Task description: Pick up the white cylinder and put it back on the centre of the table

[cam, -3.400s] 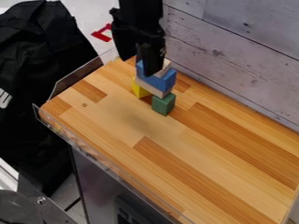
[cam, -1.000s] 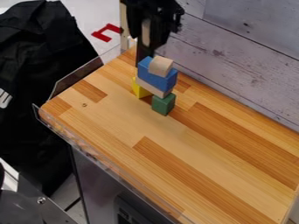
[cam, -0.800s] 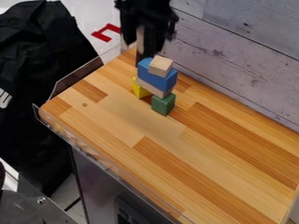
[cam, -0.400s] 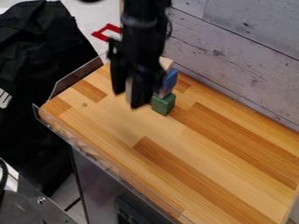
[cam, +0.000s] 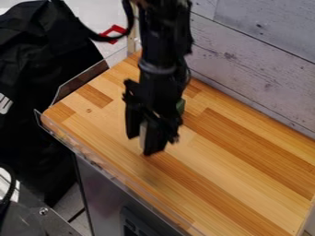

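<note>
Found the jaws closed in a grasp on the white cylinder [cam: 143,134]; saw it as a pale, narrow, roughly upright strip between two dark fingers, largely covered by them; could make out a plain side, off-white to beige, but not the ends; could not tell about contact between its lower end and the wood. Saw the black gripper [cam: 142,141] pointing down over the wooden table [cam: 234,170], left of the middle of the board in the camera view, with a soft shadow on the wood just below in that view; followed the black arm [cam: 161,60] up from there to the top edge, with a black cable [cam: 95,37] curving off to the left. Noticed a green block [cam: 180,106] just beside the arm, partly hidden behind it; traced a clear rim [cam: 123,177] along the near left side of the table, and a whitewashed plank wall [cam: 258,60] behind. Spotted a red object [cam: 113,33] beyond the far left corner, near a pale upright post [cam: 131,41]; noted black fabric [cam: 43,60] at far left, bearing a white marking [cam: 5,104] cut by the view's edge; saw a metal part [cam: 37,216] with a bolt at lower left.
</note>
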You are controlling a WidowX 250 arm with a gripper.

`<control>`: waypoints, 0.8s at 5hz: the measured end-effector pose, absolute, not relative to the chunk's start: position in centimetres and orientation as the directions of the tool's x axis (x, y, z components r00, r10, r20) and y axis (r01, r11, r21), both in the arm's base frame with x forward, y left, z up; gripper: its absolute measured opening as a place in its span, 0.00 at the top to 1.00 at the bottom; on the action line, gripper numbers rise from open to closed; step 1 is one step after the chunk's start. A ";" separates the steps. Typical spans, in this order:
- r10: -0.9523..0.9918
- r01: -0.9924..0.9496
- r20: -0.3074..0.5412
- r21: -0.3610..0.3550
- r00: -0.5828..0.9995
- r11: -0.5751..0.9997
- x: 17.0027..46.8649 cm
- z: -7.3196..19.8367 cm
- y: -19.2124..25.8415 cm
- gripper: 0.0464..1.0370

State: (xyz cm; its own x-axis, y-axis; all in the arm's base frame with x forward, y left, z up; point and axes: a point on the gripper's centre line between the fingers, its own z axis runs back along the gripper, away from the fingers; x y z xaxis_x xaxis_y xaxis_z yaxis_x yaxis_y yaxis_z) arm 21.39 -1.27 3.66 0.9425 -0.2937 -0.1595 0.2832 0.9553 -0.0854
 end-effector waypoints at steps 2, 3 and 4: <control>-0.388 0.389 -0.190 -0.030 0.902 0.921 22.4 2.0 -4.1 0.49; -0.412 0.413 -0.188 -0.033 0.892 0.910 23.3 1.0 -5.0 0.49; -0.430 0.437 -0.215 -0.019 0.877 0.899 23.8 0.0 -5.5 0.49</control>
State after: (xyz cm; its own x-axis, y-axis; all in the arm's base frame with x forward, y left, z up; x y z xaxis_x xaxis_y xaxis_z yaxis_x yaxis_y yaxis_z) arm 23.78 -5.49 0.01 0.8767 -0.4303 -0.2150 0.4367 0.8994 -0.0191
